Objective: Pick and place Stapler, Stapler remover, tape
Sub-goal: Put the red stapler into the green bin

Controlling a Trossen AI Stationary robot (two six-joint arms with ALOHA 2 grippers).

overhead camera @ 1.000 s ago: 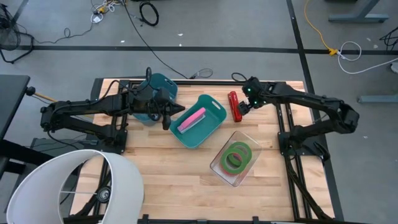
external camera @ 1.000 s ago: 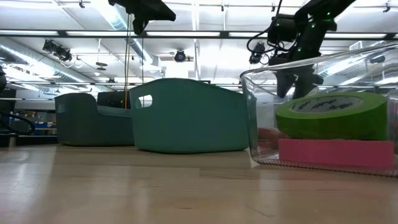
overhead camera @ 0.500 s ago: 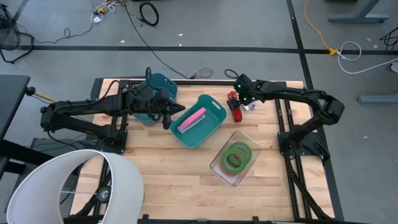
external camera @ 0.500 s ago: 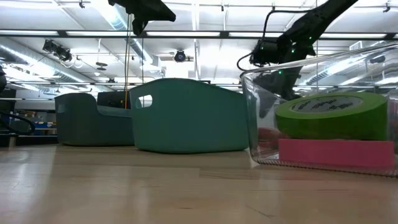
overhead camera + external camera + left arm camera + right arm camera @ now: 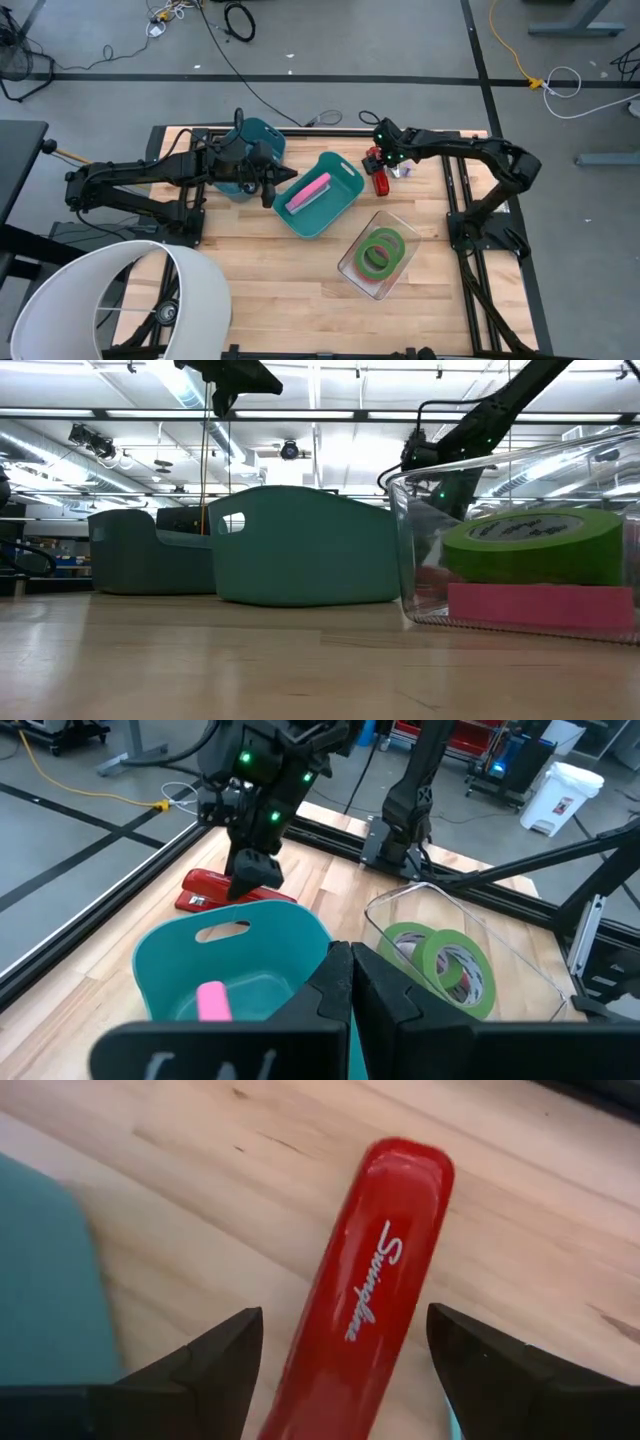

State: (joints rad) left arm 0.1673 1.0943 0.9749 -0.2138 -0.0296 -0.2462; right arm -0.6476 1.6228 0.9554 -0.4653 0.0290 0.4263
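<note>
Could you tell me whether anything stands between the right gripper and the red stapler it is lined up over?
Nothing visible does. The right gripper is open, its fingers on either side of the red stapler, which lies on the bare wooden table beside the teal bin.

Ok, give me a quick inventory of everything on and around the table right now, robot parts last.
stapler: one, red, flat on the wood at the table's far side, right of the teal bin
teal bin: one, teal, mid-table, handle slot in its wall
pink item: one, pink, lying inside the teal bin; what it is I cannot tell
dark teal bin: one, darker teal, far left, partly under the left arm
clear container: one, transparent, near right of the teal bin
tape: two rolls, both green, in the clear container
white round object: one, white, near left corner, off the table
right gripper: open, straddling the stapler
left gripper: shut, by the teal bin's left edge
</note>
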